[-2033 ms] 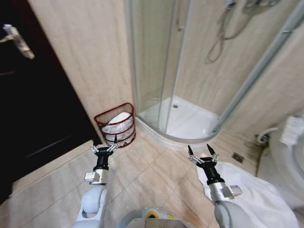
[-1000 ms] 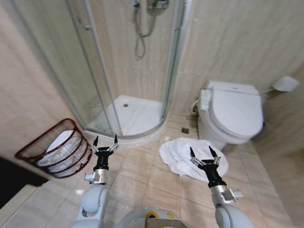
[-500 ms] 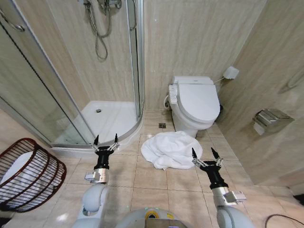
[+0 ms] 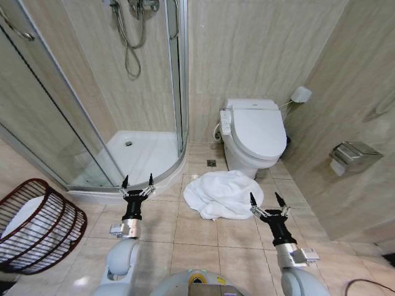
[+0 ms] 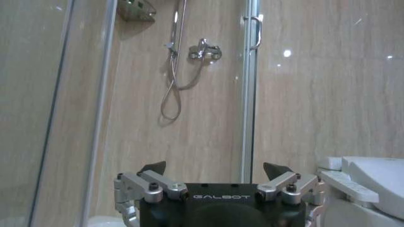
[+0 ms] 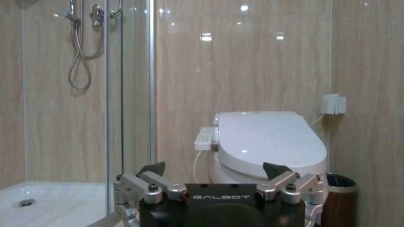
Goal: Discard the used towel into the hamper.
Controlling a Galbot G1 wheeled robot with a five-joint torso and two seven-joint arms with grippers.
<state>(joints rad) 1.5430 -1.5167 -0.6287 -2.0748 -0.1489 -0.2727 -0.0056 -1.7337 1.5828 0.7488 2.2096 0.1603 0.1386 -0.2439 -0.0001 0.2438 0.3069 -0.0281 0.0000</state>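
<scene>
A crumpled white towel [image 4: 223,194] lies on the tiled floor in front of the toilet. The hamper [image 4: 38,224], a reddish-brown wire basket with white cloth inside, stands at the far left of the head view. My left gripper [image 4: 137,180] is raised and open, left of the towel and right of the hamper. My right gripper [image 4: 266,198] is open too, just right of the towel's edge. Both grippers hold nothing; the left [image 5: 215,169] and right [image 6: 215,169] wrist views show their fingers spread.
A white toilet [image 4: 254,134] with closed lid stands against the back wall. A glass shower cabin [image 4: 92,92] with a white tray [image 4: 142,154] fills the left. A paper holder [image 4: 350,155] hangs on the right wall. A small bin [image 6: 341,201] stands beside the toilet.
The head camera has swung from the door and hamper rightwards to face the toilet and towel; over the last half second the picture barely shifts. Both arms keep their raised pose.
</scene>
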